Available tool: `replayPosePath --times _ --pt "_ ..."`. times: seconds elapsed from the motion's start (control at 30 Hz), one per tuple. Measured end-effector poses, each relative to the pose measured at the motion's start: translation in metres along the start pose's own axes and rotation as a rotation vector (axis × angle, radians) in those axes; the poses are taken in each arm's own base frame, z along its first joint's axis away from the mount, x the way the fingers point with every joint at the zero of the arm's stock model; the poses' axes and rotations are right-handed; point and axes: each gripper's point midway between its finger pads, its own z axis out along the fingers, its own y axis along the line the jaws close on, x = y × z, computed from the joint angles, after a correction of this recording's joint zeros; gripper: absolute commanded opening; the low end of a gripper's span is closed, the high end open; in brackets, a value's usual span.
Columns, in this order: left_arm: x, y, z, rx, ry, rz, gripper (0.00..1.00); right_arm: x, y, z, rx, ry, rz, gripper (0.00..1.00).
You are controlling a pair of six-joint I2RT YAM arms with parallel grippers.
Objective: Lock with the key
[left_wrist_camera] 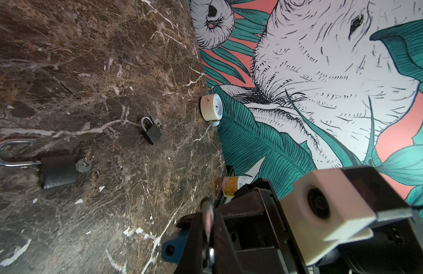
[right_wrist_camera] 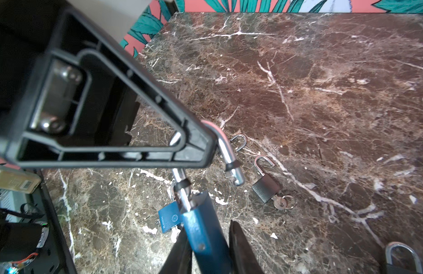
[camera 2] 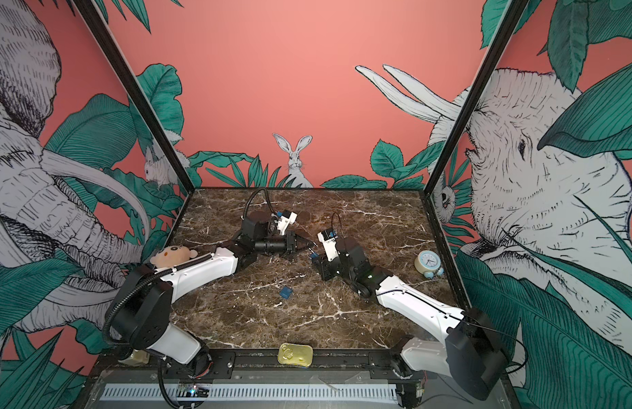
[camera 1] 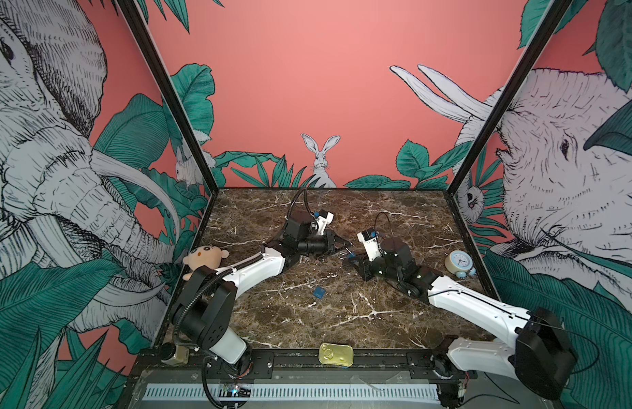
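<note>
Blue metal padlock (right_wrist_camera: 196,219): left gripper (right_wrist_camera: 202,142) clenching silver open shackle (right_wrist_camera: 225,151), likely steadying it; right gripper (right_wrist_camera: 206,229) flanking padlock, grip unclear.

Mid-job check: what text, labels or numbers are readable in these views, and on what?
None legible.
Blue tag beside the blue padlock: round emblem, print blurred.
Clock dial: numerals too small.
Yellow label: print blurred.
Barcode sticker: too blurred.
</note>
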Motion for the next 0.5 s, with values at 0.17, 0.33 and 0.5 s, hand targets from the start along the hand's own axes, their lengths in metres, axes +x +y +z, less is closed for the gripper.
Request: replayPosePath --times 0.17,0.33,0.5 --pt "-0.0004 -0.0005 0.0 0.0 0.0 0.0 0.0 0.0015 0.0041 0.0001 -0.02 0.007 -0.02 0.11" --pt "-0.0004 -0.0011 -0.0001 0.001 0.001 0.0 0.0 0.0013 0.0043 0.0001 -0.02 0.006 -0.022 0.27" --pt "0.0008 -0.0031 0.0002 0.009 0.009 0.002 0.0 0.0001 0.0005 0.0 -0.003 0.001 -0.014 0.29"
